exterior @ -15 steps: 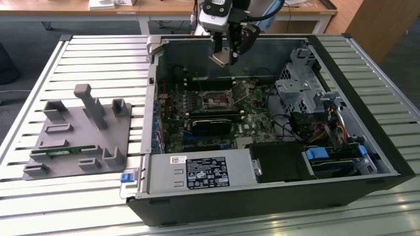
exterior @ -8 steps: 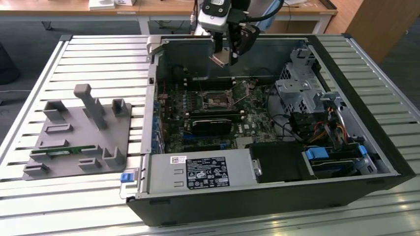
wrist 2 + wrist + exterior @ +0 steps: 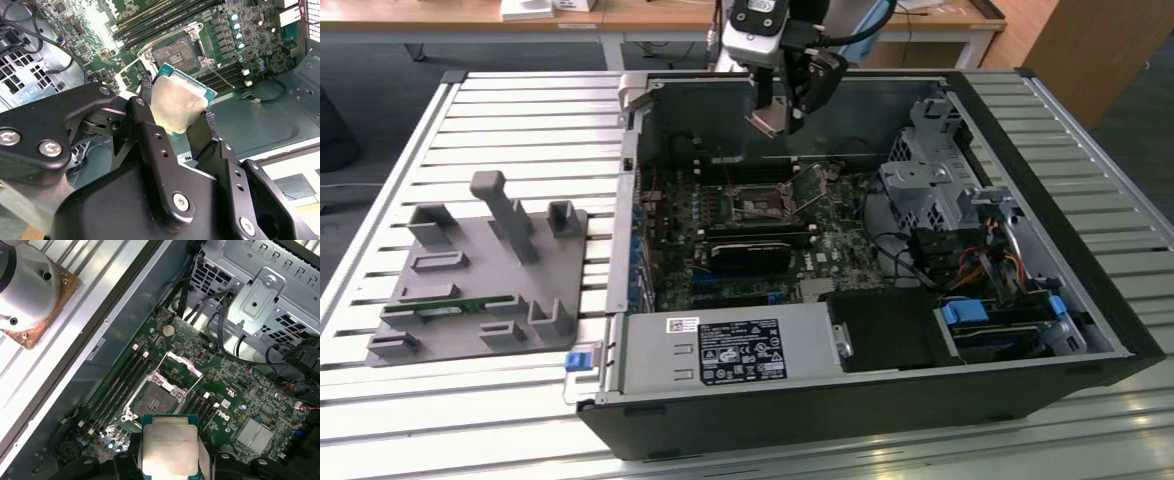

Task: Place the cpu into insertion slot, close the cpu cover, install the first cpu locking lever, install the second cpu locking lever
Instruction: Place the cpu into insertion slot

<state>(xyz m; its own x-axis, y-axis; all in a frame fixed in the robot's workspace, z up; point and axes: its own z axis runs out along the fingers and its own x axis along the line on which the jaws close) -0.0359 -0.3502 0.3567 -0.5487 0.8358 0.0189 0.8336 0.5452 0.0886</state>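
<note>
My gripper hangs above the far side of the open computer case, shut on the cpu. The chip is a flat silvery square with a greenish edge, pinched by two opposite edges between the black fingers; it also shows in the first wrist view. Below it on the green motherboard lies the insertion slot, a dark square socket with its contact grid bare. The cpu cover stands swung up and open at the socket's right edge. The chip is well above the socket, not touching it.
Long black memory slots run beside the socket. A black rectangular block sits just in front of the socket, and a metal drive cage with cables is at the exterior view's right. A grey fixture plate lies on the slatted table at the left.
</note>
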